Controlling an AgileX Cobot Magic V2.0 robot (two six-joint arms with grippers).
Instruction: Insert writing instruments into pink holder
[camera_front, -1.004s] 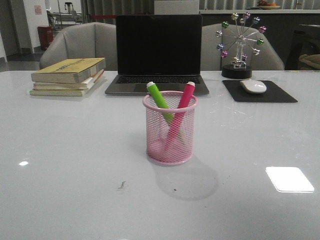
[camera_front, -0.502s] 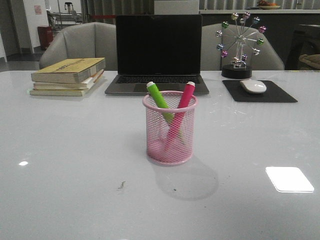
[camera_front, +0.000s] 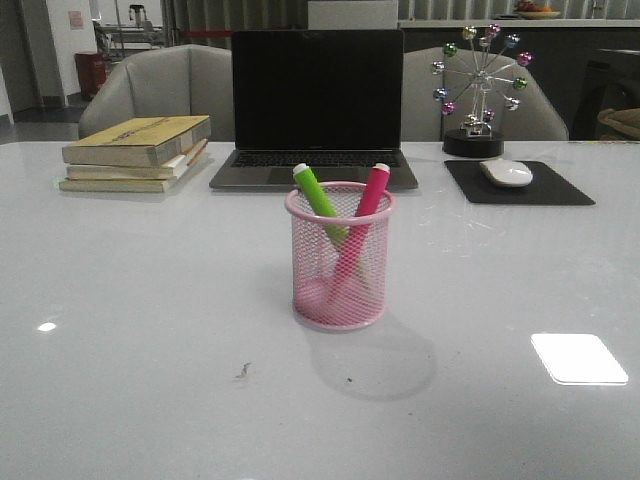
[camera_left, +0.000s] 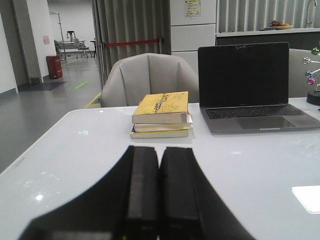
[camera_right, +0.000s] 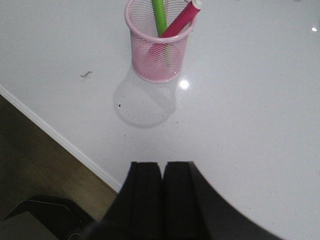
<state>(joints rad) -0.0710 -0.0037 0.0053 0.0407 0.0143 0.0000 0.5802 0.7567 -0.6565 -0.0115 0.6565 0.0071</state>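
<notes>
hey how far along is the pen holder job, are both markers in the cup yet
It looks done. The lime green marker and the pink-red marker both stand crossed inside the pink holder, tips above the rim. Nothing is in hand: the left tool and right tool are shut, empty and apart from the cup. No other marker shows on the table.

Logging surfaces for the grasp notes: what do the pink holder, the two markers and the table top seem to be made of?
Pink holder: looks like painted wire mesh, see-through weave, rolled rim, solid base; probably metal. Green marker and pink-red marker: smooth, slightly glossy barrels with white end tips, likely plastic. Table: hard, glossy white top that mirrors ceiling lights; glass or lacquer, cannot tell which.
</notes>
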